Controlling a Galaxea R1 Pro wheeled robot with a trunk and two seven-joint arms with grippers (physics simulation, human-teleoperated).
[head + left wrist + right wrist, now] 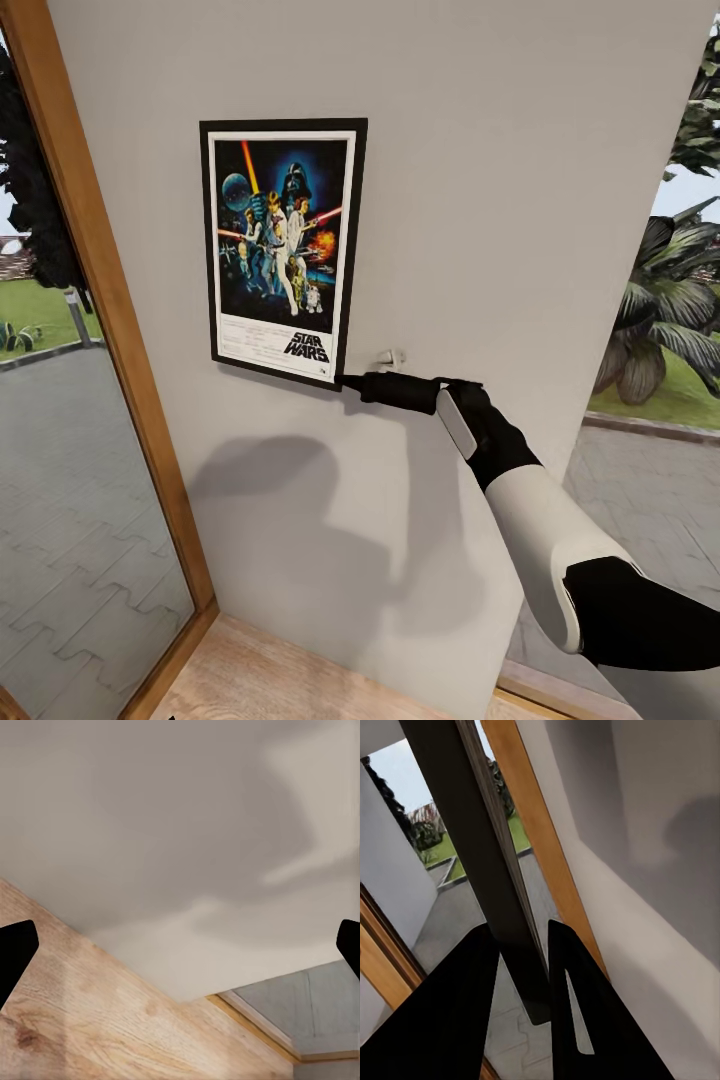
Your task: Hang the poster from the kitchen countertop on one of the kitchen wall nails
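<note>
Black-framed and flat, the poster (282,250) is up against the pale wall (520,180), slightly tilted, with its lower right corner pinched by the right gripper (350,381). A small white wall nail (388,358) projects just beside that corner, above the gripper body; the poster is not hung on it, as far as the head view allows.

Handling: judged a thin, stiff, light panel with a smooth frame. Held by one corner it will want to swing or slip, so a grip further along the bottom rail or a side edge would give better control. The printed face should not be pressed.

Position relative to fingers: in the right wrist view the dark frame edge (487,855) runs between the two black fingers (450,1020) and past them, both pads clamped against it. The grasp sits at the very end of the frame.

Left gripper (180,945): its two fingertips sit far apart, spread and empty, facing the wall and the wooden floor (90,1020).

Whether the top of the frame bears on another nail is hidden behind the poster; that cannot be confirmed.
</note>
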